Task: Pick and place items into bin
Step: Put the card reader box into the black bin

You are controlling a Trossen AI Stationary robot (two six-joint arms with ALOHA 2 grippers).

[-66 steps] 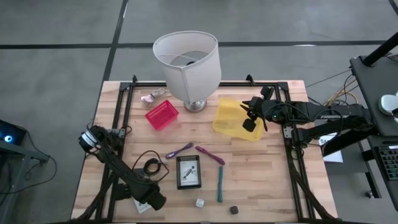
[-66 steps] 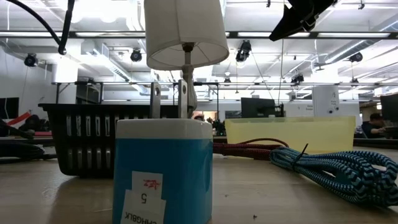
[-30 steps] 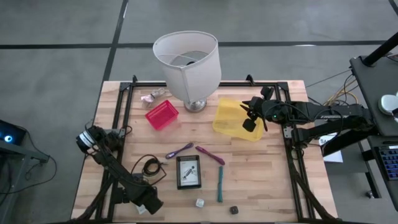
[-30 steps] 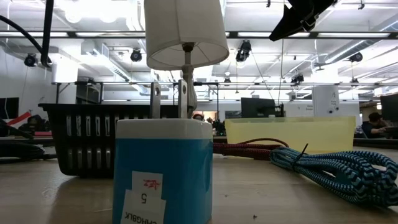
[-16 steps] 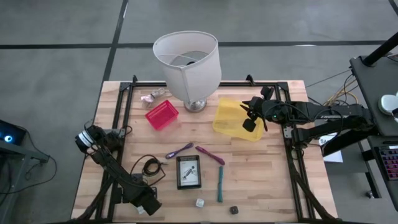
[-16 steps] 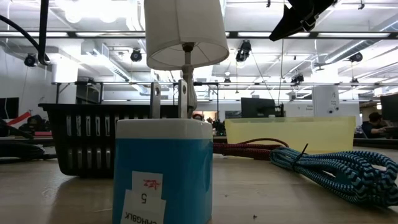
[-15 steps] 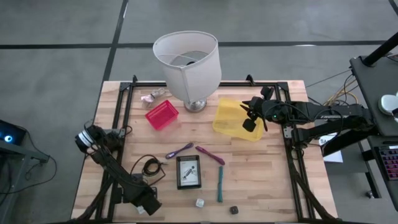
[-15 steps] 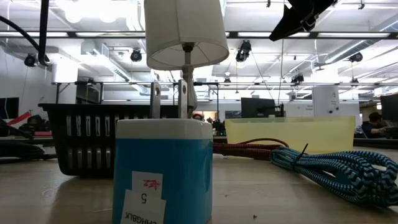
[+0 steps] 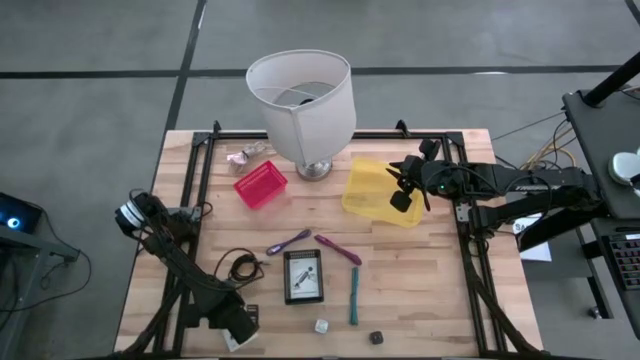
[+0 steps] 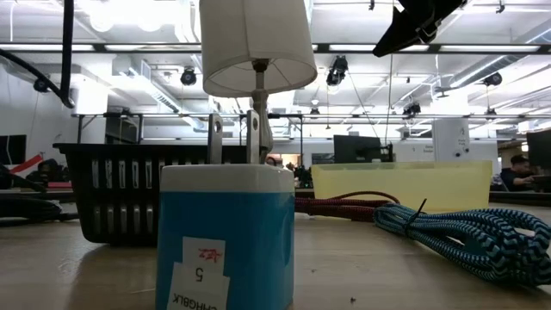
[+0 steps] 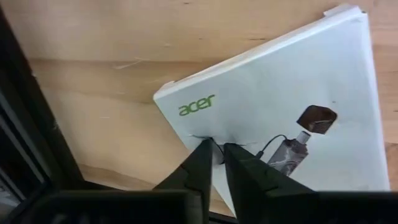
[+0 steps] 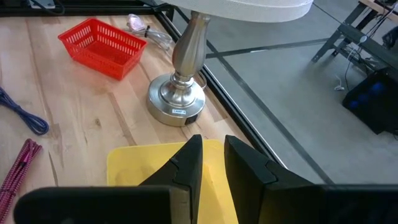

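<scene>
My left gripper point(image 9: 235, 325) is at the table's near left corner, its fingers point(image 11: 200, 163) almost together on a white card point(image 11: 286, 112) printed "acer". My right gripper point(image 9: 402, 195) hangs shut and empty above the yellow bin point(image 9: 368, 188). On the wood lie a black coiled cable point(image 9: 243, 268), two purple strips point(image 9: 288, 242) point(image 9: 338, 249), a teal bundled cable, a black basket with a printed card point(image 9: 303, 276) in it, a white cube point(image 9: 321, 326) and a dark cube point(image 9: 376, 338). My left gripper comes down on the white card from above, its two fingertips close together on the printed face just below the "acer" word point(image 11: 214, 140). Fine creases fan out from the tips there. The card lies flat on the table.
A large white lamp point(image 9: 303, 105) stands at the far middle, with a red basket point(image 9: 260, 184) and a crumpled wrapper point(image 9: 248, 153) to its left. Black frame rails point(image 9: 200, 190) run along the table's sides. The low view shows a blue labelled plug adapter close up.
My left arm has swung a little toward the table's left edge while its gripper stays over the near left corner. My right arm has kept still above the yellow bin.
</scene>
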